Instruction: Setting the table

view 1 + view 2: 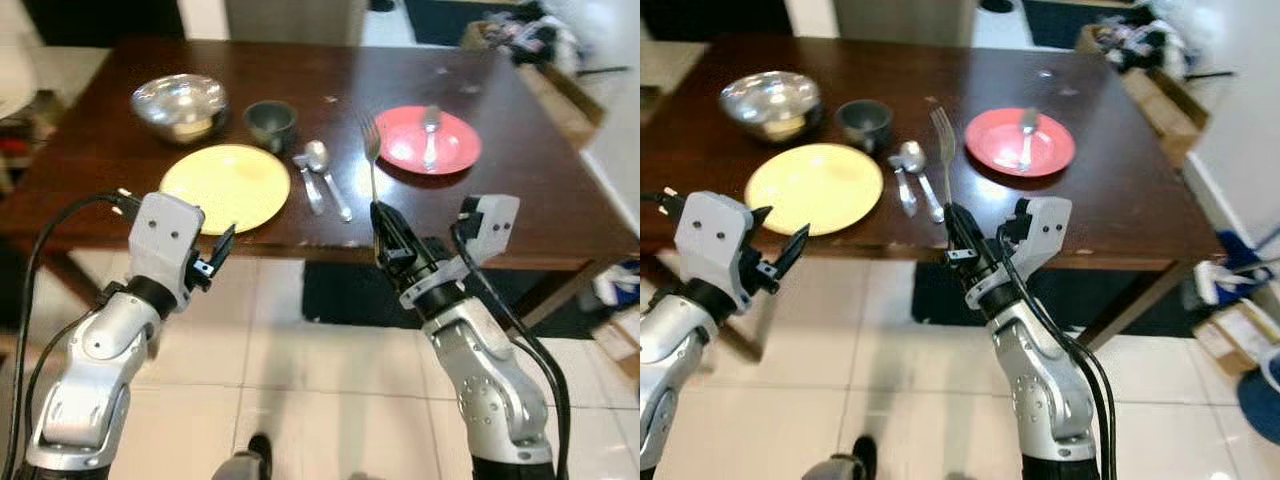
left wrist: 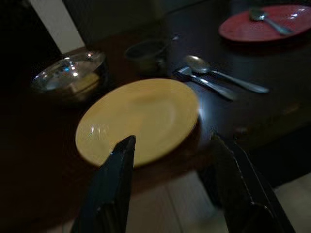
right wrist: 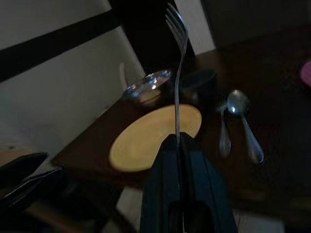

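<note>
My right hand (image 1: 385, 235) is clamped on the handle of a fork (image 1: 372, 160), holding it upright with the tines up, just in front of the near edge of the table (image 1: 100, 140). My left hand (image 1: 222, 245) waits with its fingers apart, holding nothing, just short of the table edge in front of the yellow plate (image 1: 225, 185).

The setting looks about half done, as far as I can judge. The red plate (image 1: 428, 140) sits on the far right side of the table with a spoon or similar piece (image 1: 430, 132) lying across it. The yellow plate is bare, near the front edge, and just to its right lie a spoon (image 1: 326, 172) and a second piece of cutlery (image 1: 309, 183) side by side — I cannot tell what kind. Behind the plate stand a steel bowl (image 1: 180, 105) and a small dark cup (image 1: 270, 122).

What is left, I think, is laying this fork down beside a plate.

The fork is slim, shiny metal with a long thin handle — prone to twisting in my grip.
</note>
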`<state>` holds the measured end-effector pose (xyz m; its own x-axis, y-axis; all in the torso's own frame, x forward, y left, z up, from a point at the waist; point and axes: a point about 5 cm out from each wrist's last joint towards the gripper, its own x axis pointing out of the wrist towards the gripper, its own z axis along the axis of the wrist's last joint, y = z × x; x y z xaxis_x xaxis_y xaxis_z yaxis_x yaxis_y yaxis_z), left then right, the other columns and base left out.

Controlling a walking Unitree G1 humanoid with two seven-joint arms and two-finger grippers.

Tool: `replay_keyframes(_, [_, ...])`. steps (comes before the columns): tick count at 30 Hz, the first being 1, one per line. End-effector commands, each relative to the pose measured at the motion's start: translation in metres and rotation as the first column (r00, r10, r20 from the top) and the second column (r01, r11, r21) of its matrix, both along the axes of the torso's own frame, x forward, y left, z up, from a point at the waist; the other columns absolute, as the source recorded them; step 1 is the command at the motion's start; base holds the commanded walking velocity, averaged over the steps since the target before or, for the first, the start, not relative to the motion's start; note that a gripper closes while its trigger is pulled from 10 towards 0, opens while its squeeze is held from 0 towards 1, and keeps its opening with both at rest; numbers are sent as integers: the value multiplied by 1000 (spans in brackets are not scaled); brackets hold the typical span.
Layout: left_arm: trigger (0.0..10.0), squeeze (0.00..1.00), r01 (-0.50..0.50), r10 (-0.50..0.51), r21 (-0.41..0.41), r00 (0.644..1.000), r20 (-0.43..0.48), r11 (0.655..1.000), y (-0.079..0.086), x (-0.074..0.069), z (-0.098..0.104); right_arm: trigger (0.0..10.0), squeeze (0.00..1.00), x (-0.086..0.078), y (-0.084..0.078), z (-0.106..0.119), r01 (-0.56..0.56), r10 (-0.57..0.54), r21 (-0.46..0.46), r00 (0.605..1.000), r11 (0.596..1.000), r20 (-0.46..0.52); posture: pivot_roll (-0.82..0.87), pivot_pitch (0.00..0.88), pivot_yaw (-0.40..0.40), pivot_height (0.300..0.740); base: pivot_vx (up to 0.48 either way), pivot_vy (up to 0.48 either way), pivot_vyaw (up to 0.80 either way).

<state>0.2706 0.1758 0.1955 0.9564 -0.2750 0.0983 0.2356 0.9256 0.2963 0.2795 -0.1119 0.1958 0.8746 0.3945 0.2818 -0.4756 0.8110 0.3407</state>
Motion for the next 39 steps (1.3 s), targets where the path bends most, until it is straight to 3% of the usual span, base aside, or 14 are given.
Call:
replay_keyframes(1, [10000,0,10,-10,6,1000,-1,1000,-3,-1,-1,10000,0,-2,-4,2,8,-8,22,1000,1000,4,-51,61,27,740,-307,0,0])
replay_keyframes(16, [10000,0,10,-10,4,1000,-2,1000,-3,-1,-1,10000,0,-2,-5,3,5,-5,33,1000,999,-2,-52,64,27,740,-292,0,0])
replay_keyframes(26, [10000,0,9,-9,-4,1000,-15,1000,-4,-1,-2,10000,0,-2,-6,2,9,-9,37,1000,999,-8,-53,65,26,740,0,0,0])
replay_keyframes(39, [10000,0,3,-3,-6,1000,-17,1000,-4,0,-3,10000,0,-1,-6,3,0,0,32,1000,999,-10,-52,64,24,740,0,0,765])
